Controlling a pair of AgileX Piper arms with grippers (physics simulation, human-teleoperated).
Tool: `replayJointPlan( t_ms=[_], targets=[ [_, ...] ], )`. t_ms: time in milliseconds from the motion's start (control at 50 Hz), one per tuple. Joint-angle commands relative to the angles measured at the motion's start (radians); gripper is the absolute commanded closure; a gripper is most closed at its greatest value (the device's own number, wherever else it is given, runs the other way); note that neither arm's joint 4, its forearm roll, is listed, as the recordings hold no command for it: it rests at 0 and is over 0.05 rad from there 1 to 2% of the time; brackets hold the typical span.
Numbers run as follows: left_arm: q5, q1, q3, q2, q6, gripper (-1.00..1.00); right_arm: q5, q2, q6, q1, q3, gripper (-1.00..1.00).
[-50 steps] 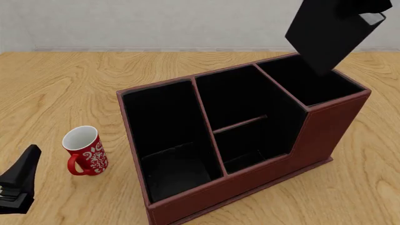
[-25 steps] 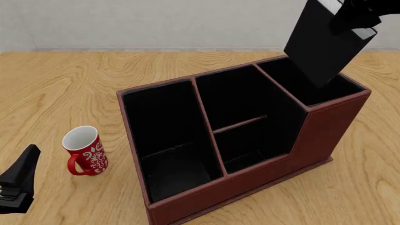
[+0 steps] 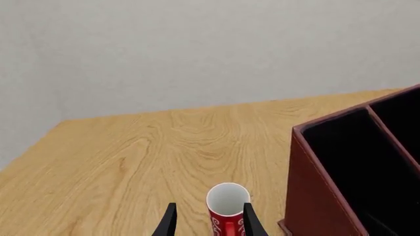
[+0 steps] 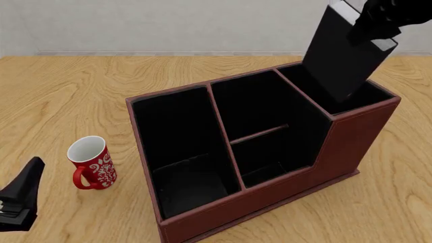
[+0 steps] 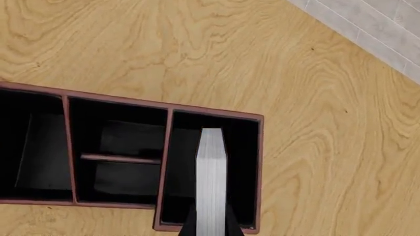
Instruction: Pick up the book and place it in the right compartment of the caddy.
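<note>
Our right fingers (image 4: 373,26) grasp the book (image 4: 343,55) by its top, tilted, its lower end over the right compartment (image 4: 351,93) of the caddy (image 4: 351,147). Our left fingers (image 3: 208,223) are spread, with a red mug (image 4: 91,162) just ahead on the desk (image 4: 60,96), beside the caddy.

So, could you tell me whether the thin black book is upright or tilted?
Tilted: the thin black book leans, its top toward the right tool, above the caddy's narrow end compartment.

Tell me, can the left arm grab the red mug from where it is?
Probably yes. The left gripper is open and the mug stands upright right ahead of its fingers on bare table, nothing between; the caddy sits off to the side.
</note>
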Motion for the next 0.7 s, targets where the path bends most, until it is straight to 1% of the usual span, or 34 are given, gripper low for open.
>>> replayJointPlan(
  t_ms=[20, 100, 280, 340, 360, 400, 520, 560, 700],
  targets=[
    [0.006, -0.001, 0.000, 0.000, 0.005, -1.00, 0.000, 0.008, 0.033, 0.013, -0.012, 1.00],
    [0.007, -0.003, 0.000, 0.000, 0.004, -1.00, 0.000, 0.017, 0.034, 0.012, -0.014, 1.00],
    [0.011, 0.003, 0.000, 0.000, 0.006, -1.00, 0.000, 0.037, 0.057, 0.027, -0.021, 1.00],
    [0.012, 0.005, 0.000, 0.000, 0.009, -1.00, 0.000, 0.044, 0.052, 0.015, -0.010, 1.00],
    [0.012, 0.005, 0.000, 0.000, 0.009, -1.00, 0.000, 0.046, 0.042, 0.006, -0.007, 1.00],
    [0.015, 0.009, 0.000, 0.000, 0.011, -1.00, 0.000, 0.049, 0.054, 0.011, -0.009, 1.00],
    [0.016, 0.007, 0.000, 0.000, 0.017, -1.00, 0.000, 0.056, 0.050, -0.002, -0.006, 1.00],
    [0.016, 0.007, 0.000, 0.000, 0.016, -1.00, 0.000, 0.058, 0.059, 0.002, -0.004, 1.00],
    [0.019, 0.008, 0.000, 0.000, 0.017, -1.00, 0.000, 0.073, 0.061, -0.002, -0.008, 1.00]
  ],
)
